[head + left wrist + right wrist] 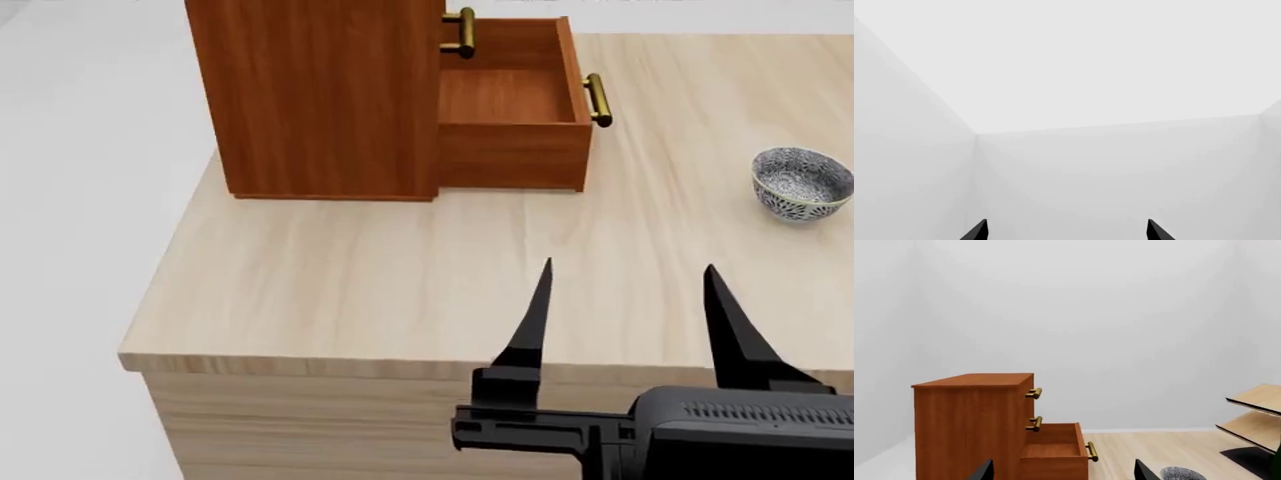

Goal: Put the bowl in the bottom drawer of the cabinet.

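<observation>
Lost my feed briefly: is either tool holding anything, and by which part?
Nothing held. Right tool is open and empty; the bowl sits alone on the table.

I find nothing readable from my station: no text, label, brand, number or sign on any surface in the head view or in either wrist view.

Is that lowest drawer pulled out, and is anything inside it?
Open and empty: the bottom drawer juts from the cabinet, showing bare wood inside.
</observation>
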### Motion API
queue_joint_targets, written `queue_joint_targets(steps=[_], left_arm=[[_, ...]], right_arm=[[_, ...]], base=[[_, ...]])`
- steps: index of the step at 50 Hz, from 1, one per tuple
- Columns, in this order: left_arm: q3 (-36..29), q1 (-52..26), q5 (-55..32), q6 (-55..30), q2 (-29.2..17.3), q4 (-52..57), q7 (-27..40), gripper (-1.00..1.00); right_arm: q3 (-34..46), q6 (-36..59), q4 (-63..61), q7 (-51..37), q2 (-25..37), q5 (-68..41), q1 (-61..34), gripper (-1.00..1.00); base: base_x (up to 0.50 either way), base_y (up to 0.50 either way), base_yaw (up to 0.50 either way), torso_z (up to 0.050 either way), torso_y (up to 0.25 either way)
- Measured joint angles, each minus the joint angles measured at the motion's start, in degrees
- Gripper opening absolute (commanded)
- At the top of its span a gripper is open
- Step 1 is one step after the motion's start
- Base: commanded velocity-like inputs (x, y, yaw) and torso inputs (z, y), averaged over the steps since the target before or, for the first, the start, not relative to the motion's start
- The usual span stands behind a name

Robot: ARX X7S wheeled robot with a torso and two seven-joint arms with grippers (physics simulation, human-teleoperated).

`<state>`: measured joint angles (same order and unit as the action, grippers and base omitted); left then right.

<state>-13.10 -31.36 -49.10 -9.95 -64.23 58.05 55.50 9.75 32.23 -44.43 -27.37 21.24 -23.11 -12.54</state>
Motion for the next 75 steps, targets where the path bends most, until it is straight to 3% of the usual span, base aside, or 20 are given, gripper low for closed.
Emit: queue_joint_targets(steps=[75], left_arm=[[-2.6,-1.7,0.1,2.2,-0.5,-0.2,1.0,1.0]], right_arm=[[0.3,-0.6,-0.1,-1.2,1.2,-1.3,0.3,1.0]], base=[[0.35,0.0,0.0,0.0,0.0]])
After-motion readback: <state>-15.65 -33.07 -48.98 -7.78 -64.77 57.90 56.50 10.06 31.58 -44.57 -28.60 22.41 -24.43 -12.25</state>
